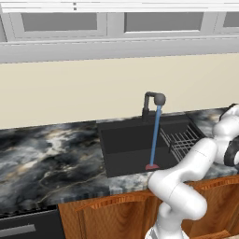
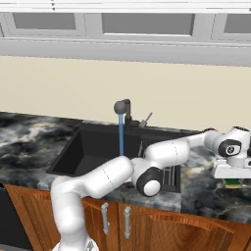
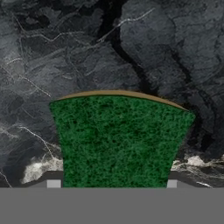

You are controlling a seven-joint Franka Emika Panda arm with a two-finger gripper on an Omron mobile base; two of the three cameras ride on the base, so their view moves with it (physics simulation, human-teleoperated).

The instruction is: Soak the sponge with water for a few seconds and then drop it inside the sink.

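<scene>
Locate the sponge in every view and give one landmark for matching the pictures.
Left base view: not in this picture.
Right base view: sponge at the right edge, on the counter under the robot's hand.
Hand view: green top filling the lower centre.
Shared landmark: the water stream falling into the sink.

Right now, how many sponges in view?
1. The sponge sits green side up on the marbled counter right of the sink, directly under the hand; a sliver shows below the hand in the right base view. The arm may hide others.
</scene>
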